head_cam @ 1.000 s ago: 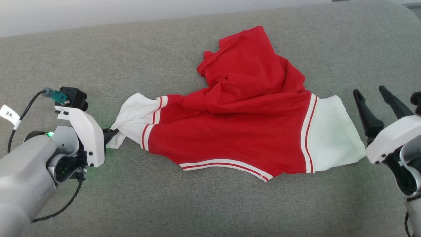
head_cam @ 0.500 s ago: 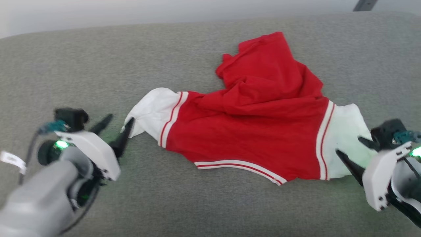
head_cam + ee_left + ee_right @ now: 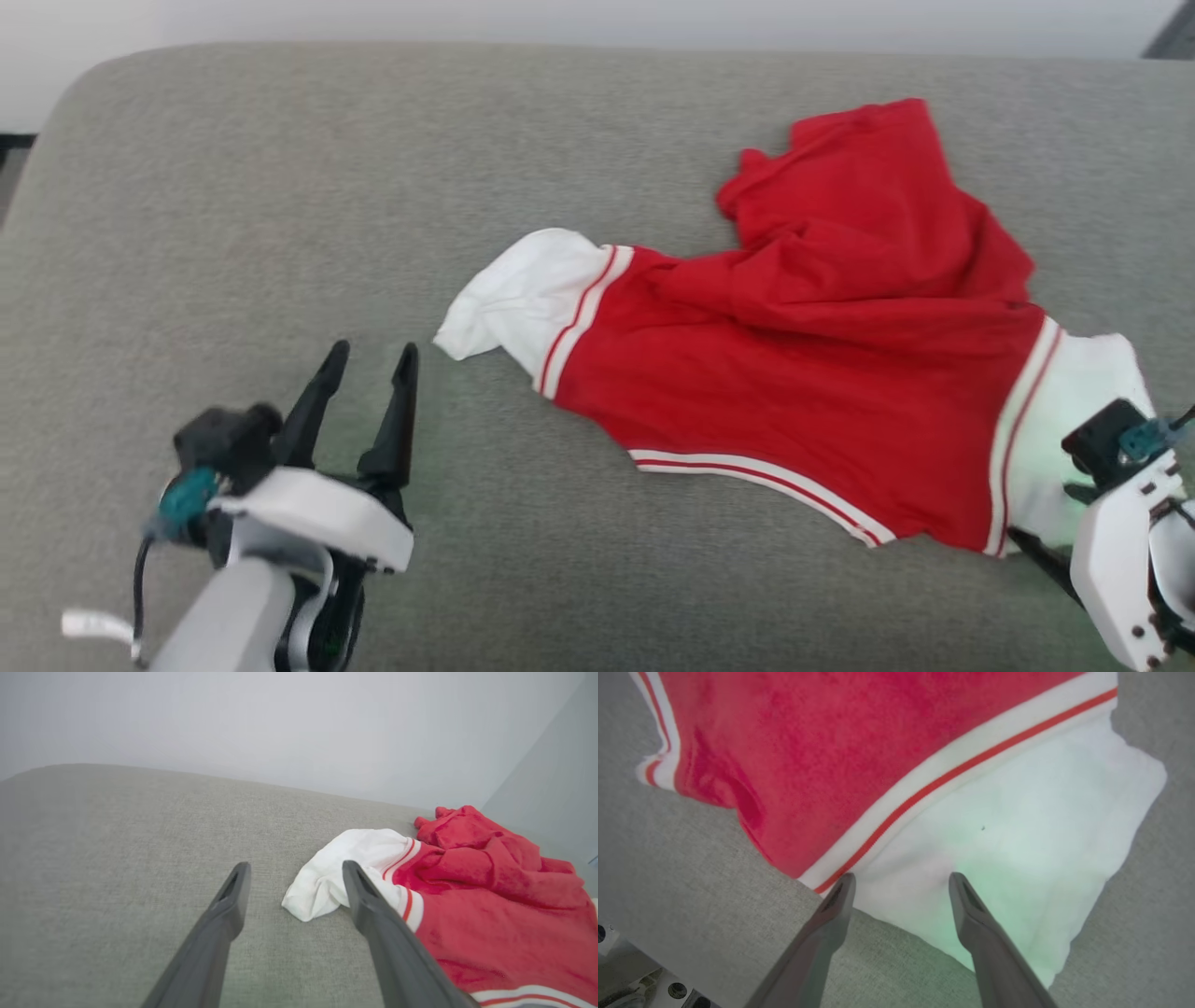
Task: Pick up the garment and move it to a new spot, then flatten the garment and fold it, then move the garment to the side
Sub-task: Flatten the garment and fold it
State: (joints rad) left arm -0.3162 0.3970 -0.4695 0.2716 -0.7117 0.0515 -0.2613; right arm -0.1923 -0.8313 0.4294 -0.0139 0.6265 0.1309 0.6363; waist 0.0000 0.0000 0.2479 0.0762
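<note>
The small red jersey-style shirt with white sleeves [image 3: 794,392] lies rumpled on the grey fabric cushion [image 3: 280,187], toward three o'clock in the head view, with its body bunched at one o'clock. The left gripper [image 3: 373,350], at seven o'clock, stands spread and empty, clear of the nearer sleeve. The right gripper [image 3: 901,877], at four o'clock, is spread over the other sleeve's hem, gripping nothing. The cloth looks light and limp, so pinching sleeve hems or shoulder seams should suit best.

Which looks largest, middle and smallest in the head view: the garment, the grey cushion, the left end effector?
1. grey cushion: it spans almost the whole picture.
2. garment: spread over the right half.
3. left end effector: smallest, even though nearness to the camera enlarges it.
</note>
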